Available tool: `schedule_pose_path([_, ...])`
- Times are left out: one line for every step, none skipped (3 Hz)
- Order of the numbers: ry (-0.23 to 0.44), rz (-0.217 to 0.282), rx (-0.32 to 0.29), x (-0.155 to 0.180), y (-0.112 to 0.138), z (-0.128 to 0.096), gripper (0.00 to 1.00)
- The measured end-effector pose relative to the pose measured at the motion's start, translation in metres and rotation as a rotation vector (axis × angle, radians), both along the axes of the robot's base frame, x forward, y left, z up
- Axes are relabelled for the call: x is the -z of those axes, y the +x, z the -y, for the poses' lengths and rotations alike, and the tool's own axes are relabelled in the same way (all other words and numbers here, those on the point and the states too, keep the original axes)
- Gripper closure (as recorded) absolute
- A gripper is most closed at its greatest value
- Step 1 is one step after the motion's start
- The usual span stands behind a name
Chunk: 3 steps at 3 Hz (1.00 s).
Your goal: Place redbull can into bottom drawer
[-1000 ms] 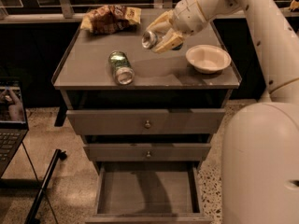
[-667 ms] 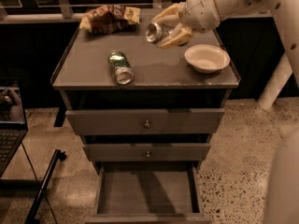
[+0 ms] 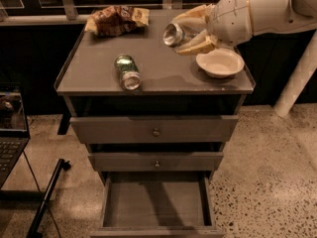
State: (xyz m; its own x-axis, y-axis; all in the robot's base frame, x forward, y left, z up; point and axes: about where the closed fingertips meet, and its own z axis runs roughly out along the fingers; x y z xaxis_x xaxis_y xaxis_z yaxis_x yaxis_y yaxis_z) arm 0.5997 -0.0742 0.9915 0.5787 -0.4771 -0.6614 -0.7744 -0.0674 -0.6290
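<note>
Here we are above the grey cabinet (image 3: 89,68), and we find the gripper (image 3: 182,35) up over the right rear part of its top, reaching in from the right on the end of the white arm (image 3: 270,9). Its two pale fingers (image 3: 194,15) are clamped on the redbull can (image 3: 173,34), one above and one below. So the can is in the air, clear of the surface, tipped on its side with the shiny silver top facing left and towards us. Just below and to the right of the gripper we see a shallow white bowl (image 3: 220,63) sitting near the right edge of the top. The lower finger does not touch its rim. Well to the left, a green can (image 3: 128,72) lies on its side near the front edge of the top, and a crumpled snack bag (image 3: 117,20) rests at the back left corner. Down the front, the top drawer (image 3: 114,130) and the middle drawer (image 3: 119,161) each show a round knob and sit slightly out. The bottom drawer (image 3: 156,202) is pulled wide open at floor level, its flat grey floor showing, far below the can. At the far left we catch the edge of a laptop (image 3: 10,128).
</note>
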Motion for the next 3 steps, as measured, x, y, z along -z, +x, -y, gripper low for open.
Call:
schedule_pose_path([0.0,0.0,0.0,0.0,0.0,0.0,1.0])
schedule_pose_path([-0.005,0.006,-0.017,-0.002,0.0,-0.006,1.0])
schedule_pose_path([0.036,0.02,-0.022,-0.003,-0.016,-0.016,1.0])
